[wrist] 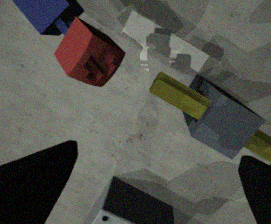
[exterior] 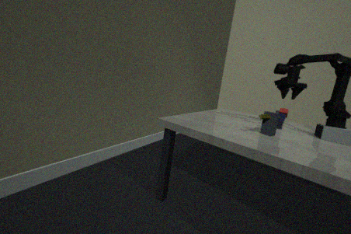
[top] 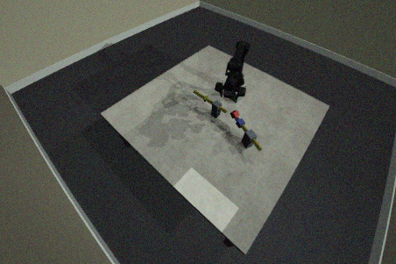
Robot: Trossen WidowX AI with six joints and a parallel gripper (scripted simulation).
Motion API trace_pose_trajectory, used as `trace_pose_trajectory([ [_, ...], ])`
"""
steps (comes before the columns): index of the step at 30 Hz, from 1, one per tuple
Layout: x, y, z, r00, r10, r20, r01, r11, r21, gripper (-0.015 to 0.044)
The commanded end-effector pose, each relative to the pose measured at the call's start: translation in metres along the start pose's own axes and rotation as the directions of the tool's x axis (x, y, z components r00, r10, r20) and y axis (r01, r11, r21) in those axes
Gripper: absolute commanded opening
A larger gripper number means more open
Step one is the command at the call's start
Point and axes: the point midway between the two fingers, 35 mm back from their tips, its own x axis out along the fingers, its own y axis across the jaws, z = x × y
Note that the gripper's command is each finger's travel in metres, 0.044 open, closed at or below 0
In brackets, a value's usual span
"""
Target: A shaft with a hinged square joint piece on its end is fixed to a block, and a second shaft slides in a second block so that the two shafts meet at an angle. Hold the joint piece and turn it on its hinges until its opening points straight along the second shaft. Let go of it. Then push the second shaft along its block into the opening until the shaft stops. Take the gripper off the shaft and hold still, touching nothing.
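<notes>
The red joint piece (top: 235, 114) (exterior: 283, 112) (wrist: 72, 47) is hinged to the blue piece (top: 240, 122) (wrist: 39, 12) on the first shaft (top: 258, 146), held by a grey block (top: 250, 134) (exterior: 269, 125). Its opening faces broadly toward the near end of the second shaft (top: 201, 95) (wrist: 177, 97); exact alignment is hard to tell. A gap separates them. The second shaft runs through the other grey block (top: 215, 110) (wrist: 227, 125). My gripper (top: 229, 97) (exterior: 289, 97) (wrist: 156, 155) is open and empty, above and to the arm's side of both, touching neither.
A pale-topped block with a dark side (wrist: 139, 202) shows at the bottom of the wrist view. A pale rectangle (top: 207, 198) lies near one edge of the table (top: 280, 110) (exterior: 217, 133). Shadows of the arm fall across the tabletop.
</notes>
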Motion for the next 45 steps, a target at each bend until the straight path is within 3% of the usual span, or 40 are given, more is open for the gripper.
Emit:
trace_pose_trajectory([
  [1, 0.003, -0.001, -0.001, 1.000, -0.005, -0.004, 0.005, 0.994, -0.107, 0.0440],
  [14, 0.007, -0.001, -0.001, 1.000, -0.006, -0.002, 0.004, 0.883, -0.470, 0.0440],
  [29, 0.013, -0.001, -0.001, 1.000, -0.007, 0.000, 0.004, 0.598, -0.802, 0.0440],
  [36, 0.016, -0.001, -0.001, 1.000, -0.006, 0.000, 0.004, 0.563, -0.827, 0.0440],
  [45, 0.054, 0.000, 0.003, 1.000, -0.004, -0.001, 0.001, 0.565, -0.825, 0.0440],
])
